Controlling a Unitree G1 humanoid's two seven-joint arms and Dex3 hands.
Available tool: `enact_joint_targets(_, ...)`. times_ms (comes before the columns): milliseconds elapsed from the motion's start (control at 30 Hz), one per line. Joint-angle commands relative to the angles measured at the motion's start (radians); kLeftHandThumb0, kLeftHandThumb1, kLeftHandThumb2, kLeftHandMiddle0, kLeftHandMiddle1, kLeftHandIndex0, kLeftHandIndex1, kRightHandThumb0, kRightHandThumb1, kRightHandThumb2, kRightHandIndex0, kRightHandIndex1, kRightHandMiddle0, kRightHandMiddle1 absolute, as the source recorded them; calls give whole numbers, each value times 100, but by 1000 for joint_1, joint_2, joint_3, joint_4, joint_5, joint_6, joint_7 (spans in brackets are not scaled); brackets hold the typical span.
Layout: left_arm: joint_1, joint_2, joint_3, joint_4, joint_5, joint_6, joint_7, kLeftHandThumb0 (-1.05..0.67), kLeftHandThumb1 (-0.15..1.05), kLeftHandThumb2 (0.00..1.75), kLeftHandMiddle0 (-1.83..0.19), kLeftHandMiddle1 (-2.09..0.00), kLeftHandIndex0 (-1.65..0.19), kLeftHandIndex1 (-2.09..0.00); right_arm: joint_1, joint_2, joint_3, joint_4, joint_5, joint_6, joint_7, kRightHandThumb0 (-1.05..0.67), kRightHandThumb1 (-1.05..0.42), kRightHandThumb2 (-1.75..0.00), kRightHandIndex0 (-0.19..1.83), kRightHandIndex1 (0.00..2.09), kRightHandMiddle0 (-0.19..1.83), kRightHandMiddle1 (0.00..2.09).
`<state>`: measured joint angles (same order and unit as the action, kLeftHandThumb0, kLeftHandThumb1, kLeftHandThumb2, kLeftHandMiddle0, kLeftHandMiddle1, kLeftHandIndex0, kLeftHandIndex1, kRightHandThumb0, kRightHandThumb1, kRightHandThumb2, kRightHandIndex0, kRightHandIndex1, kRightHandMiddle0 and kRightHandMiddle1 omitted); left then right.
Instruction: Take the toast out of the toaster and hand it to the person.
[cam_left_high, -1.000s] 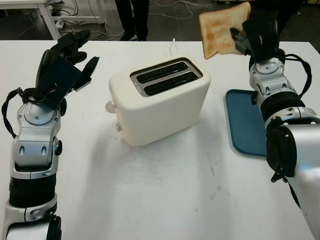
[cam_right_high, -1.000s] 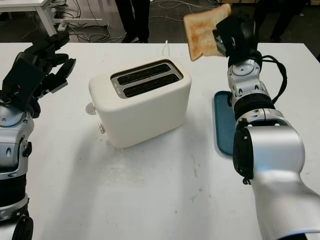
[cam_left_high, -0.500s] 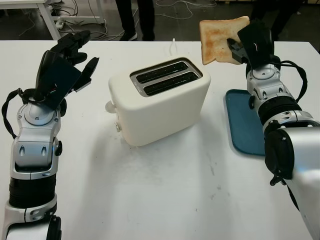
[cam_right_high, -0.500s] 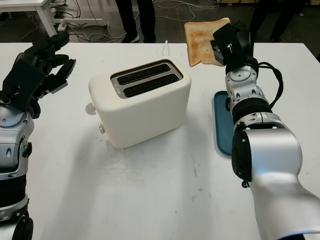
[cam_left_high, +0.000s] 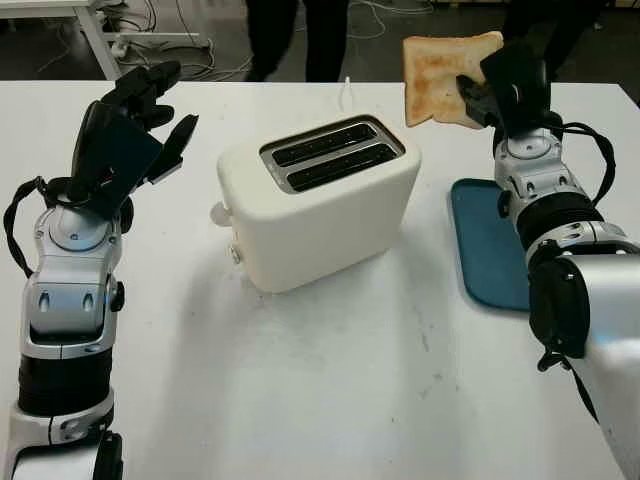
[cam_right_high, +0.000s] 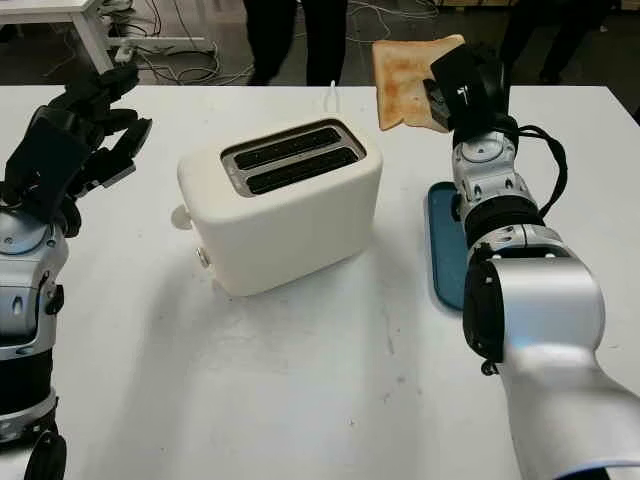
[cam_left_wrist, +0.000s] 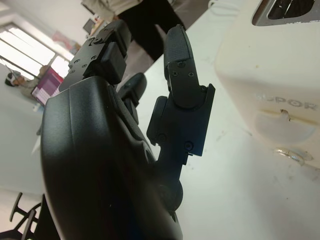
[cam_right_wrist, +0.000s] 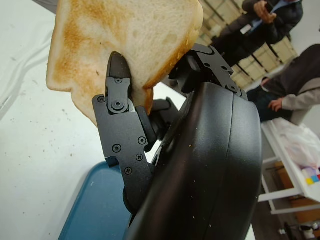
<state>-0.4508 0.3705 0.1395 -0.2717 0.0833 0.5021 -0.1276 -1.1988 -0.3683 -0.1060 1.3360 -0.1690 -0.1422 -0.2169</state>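
A slice of browned toast (cam_left_high: 440, 64) is held upright in the air at the far right, above the table's back edge, with my right hand (cam_left_high: 492, 88) shut on its lower corner. In the right wrist view the toast (cam_right_wrist: 125, 45) stands between the black fingers (cam_right_wrist: 120, 125). The white two-slot toaster (cam_left_high: 320, 200) sits mid-table with both slots dark. My left hand (cam_left_high: 140, 120) is raised at the far left, open, apart from the toaster. A person's legs (cam_left_high: 300, 30) stand beyond the far edge, behind the toaster.
A teal tray (cam_left_high: 490, 240) lies flat on the table under my right forearm. White table surface (cam_left_high: 330, 380) stretches in front of the toaster. A toaster cord (cam_left_high: 347, 92) runs off the back edge. More people (cam_right_wrist: 270, 30) are in the background.
The toast has come down a little and turned more upright compared with a second ago. The person behind the table has stepped to the right. My left hand has not moved.
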Motion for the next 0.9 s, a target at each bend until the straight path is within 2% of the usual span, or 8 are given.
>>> enact_joint_targets(0,4,-3,9,2,-8,-10,3,-44,92,47,0,-83,-29,-16,0,8,-4,-6,5,7,-8,-20,-92,-38,73,175,36,175)
enact_joint_targets(367,8,5,3,-4,3,-13,4,-45,92,46,0,-85,-30,-17,-1,11,-7,-4,7,10,-7,-18,-92,-37,76,175,42,175)
enact_joint_targets(867,10,3,7,-6,0,-10,0,-46,92,47,0,-83,-29,-18,4,8,-10,-4,7,-5,15,-17,-92,-39,74,175,38,175)
